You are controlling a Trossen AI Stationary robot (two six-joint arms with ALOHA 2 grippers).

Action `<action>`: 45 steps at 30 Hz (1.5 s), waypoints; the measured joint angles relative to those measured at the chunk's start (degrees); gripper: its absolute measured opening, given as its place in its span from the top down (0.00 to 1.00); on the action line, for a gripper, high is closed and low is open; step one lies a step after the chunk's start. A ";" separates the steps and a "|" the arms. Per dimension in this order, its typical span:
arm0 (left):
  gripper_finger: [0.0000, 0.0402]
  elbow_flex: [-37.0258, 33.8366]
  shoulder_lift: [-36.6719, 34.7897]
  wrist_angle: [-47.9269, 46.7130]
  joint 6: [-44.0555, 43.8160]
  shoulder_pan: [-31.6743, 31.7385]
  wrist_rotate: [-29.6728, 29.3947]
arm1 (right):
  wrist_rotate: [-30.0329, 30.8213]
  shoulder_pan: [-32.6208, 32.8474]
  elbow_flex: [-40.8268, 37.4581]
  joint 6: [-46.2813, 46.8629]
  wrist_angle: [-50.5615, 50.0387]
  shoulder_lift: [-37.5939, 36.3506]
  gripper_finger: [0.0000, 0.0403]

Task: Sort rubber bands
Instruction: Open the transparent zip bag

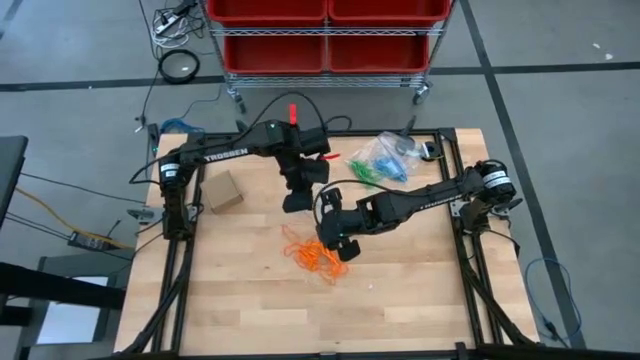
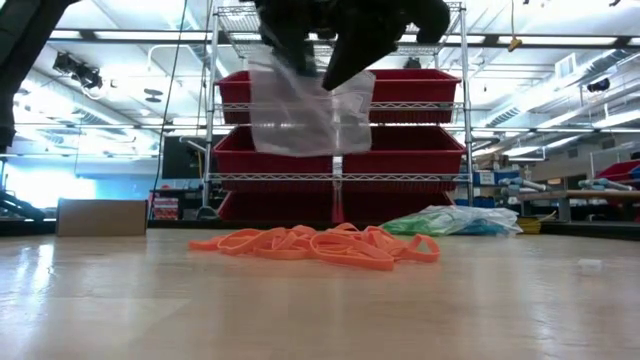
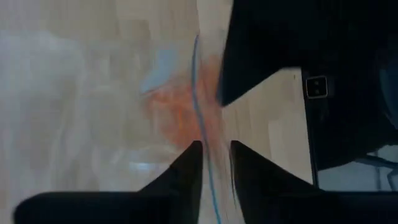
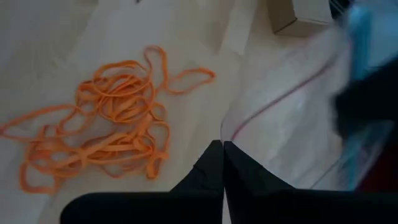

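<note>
A tangle of orange rubber bands (image 1: 312, 255) (image 2: 320, 243) (image 4: 106, 137) lies loose on the wooden table near its middle. A clear plastic bag (image 2: 300, 115) hangs above the table between both grippers. My right gripper (image 1: 340, 243) (image 4: 222, 144), just above the orange pile, is shut on the bag. My left gripper (image 1: 295, 200) (image 3: 214, 146), just far and left of it, has its fingers a little apart, with the bag's blue-lined edge (image 3: 200, 112) running between them. Green and blue bands sit in clear bags (image 1: 382, 160) (image 2: 455, 220) at the far right. My left gripper's fingers stand on either side of the bag's blue-lined edge; whether they touch it I cannot tell. My right gripper pinches the bag's red-lined edge (image 4: 235, 132) between its two shut fingertips, slanting down from the table's right. The bag hangs slack, clear of the table.
A small cardboard box (image 1: 222, 190) (image 2: 100, 215) stands at the far left of the table. Red bins on a wire rack (image 1: 325, 30) (image 2: 340, 150) stand beyond the far edge. Bare wood shows along the near side of the table (image 1: 300, 310).
</note>
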 joint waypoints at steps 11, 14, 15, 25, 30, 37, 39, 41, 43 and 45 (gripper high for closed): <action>0.74 1.79 -0.02 -4.12 2.50 -1.19 -9.96 | 0.37 0.23 0.04 0.31 0.24 0.00 1.00; 0.75 1.73 -0.64 -4.51 3.45 -1.23 -10.01 | 0.35 0.19 0.04 2.31 -0.32 -0.02 1.00; 0.74 1.73 -1.26 -4.69 4.72 -1.21 -10.26 | 0.24 0.17 0.04 3.13 -0.74 -0.13 1.00; 0.74 -3.55 -9.51 5.10 11.55 -3.82 -20.56 | -8.67 -1.61 0.13 11.54 -4.87 -2.77 1.00; 0.75 -19.34 -17.56 19.59 11.83 -3.91 -21.43 | -10.27 -2.29 0.13 13.40 -6.08 -4.28 1.00; 0.73 -46.39 -29.46 46.08 7.22 -2.66 -14.69 | -11.87 -2.57 0.13 14.20 -6.09 -5.44 1.00; 0.72 -51.75 -31.35 53.62 6.98 -3.84 -14.40 | -13.06 -2.82 0.13 14.08 -5.79 -5.44 1.00; 0.70 -55.27 -31.85 60.23 7.32 -5.45 -14.38 | -14.57 -3.24 0.13 14.22 -5.55 -5.44 1.00; 0.68 -57.08 -31.62 64.39 7.62 -7.25 -14.09 | -15.34 -3.80 0.11 14.63 -5.20 -5.44 1.00; 0.64 -57.61 -30.40 67.29 9.05 -9.08 -13.85 | -16.00 -4.45 0.11 14.98 -3.82 -5.44 1.00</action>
